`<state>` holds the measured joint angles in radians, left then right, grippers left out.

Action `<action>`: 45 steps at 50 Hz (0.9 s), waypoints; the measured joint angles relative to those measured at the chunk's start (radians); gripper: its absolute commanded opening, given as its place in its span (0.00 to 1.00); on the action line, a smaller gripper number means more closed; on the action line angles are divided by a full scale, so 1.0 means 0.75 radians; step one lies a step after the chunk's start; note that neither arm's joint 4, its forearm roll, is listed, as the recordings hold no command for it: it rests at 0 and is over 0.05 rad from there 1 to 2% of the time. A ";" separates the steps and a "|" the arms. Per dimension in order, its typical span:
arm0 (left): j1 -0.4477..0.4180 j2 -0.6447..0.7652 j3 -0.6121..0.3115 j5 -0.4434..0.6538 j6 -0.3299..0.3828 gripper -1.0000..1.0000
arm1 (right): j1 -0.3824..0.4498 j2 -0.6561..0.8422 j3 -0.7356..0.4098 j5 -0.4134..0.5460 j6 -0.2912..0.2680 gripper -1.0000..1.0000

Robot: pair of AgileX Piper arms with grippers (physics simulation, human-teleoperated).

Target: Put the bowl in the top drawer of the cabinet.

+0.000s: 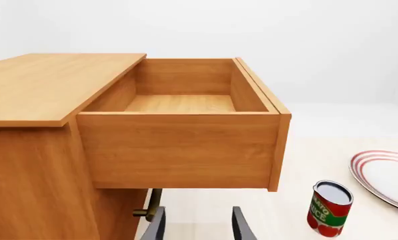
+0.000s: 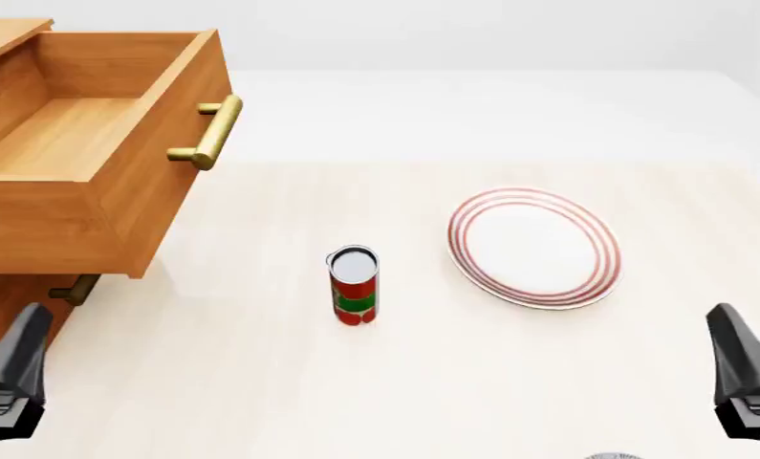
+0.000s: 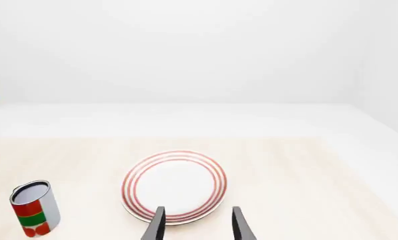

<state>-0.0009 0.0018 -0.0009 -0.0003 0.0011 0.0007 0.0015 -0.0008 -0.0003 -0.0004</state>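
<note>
Top drawer point(image 2: 67, 143) of cabinet point(image 1: 32, 100) stood pulled out at far left, tomato sauce can point(image 2: 353, 285) mid-table, red-ringed plate point(image 2: 534, 247) to its right, left gripper point(image 1: 197, 225) and right gripper point(image 3: 197, 225) fingers both apart, holding nothing.

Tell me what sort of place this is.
Probably a simulated tabletop test scene, not a lived-in room: a wooden cabinet with its top drawer pulled open, a tomato can and a red-ringed plate sit on a pale table against blank white surroundings.
</note>
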 measured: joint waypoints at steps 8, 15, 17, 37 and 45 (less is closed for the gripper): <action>-0.003 0.001 0.000 0.001 0.004 1.00 | 0.007 0.001 -0.001 0.001 -0.001 1.00; -0.005 0.000 0.000 0.003 0.007 1.00 | 0.012 0.001 -0.002 0.001 -0.003 1.00; -0.005 0.000 0.000 0.003 0.007 1.00 | 0.013 0.002 -0.002 0.001 -0.003 1.00; -0.025 0.000 0.000 -0.026 0.045 1.00 | 0.018 0.008 -0.004 -0.002 -0.004 1.00; -0.022 0.008 0.001 -0.024 0.050 1.00 | 0.019 0.009 -0.004 -0.003 -0.004 1.00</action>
<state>-0.0172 0.0077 -0.0004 -0.0185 0.0383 0.0150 0.0083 -0.0036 -0.0028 -0.0035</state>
